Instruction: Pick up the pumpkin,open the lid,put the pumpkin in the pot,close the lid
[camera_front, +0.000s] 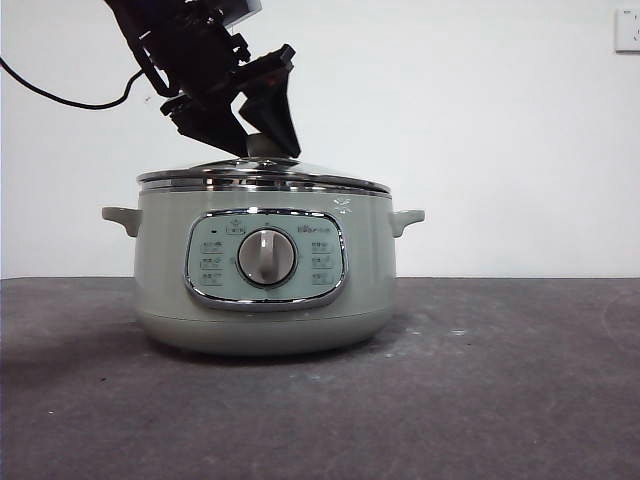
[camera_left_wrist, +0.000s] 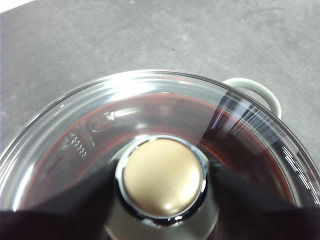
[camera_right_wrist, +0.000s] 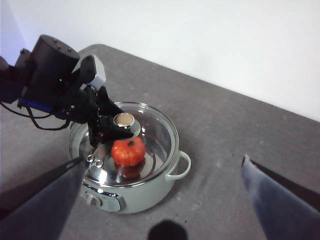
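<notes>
Front view: sage-green pot (camera_front: 265, 275) square on the grey counter (camera_front: 480, 400), dial facing the camera, glass lid (camera_front: 265, 178) seated flat on its rim. Dropping in from above the pot, dark and tilted: the left gripper (camera_front: 262, 128), fingers either side of the lid's knob (camera_front: 266, 146).

Left wrist view, straight down on that pot: knob (camera_left_wrist: 162, 176) dead centre between the two black fingers (camera_left_wrist: 75, 205), close to its chrome collar on both sides. Open around the knob, by the look of it. Reddish tint showing through the glass.

Right wrist view, from well above and off to the side of the pot: pumpkin (camera_right_wrist: 128, 152) plainly inside, orange-red under the clear lid, green stem up, just beside the knob. Right gripper (camera_right_wrist: 165, 200) high over the counter, clear of the pot, fingers spread wide apart, nothing between them.
</notes>
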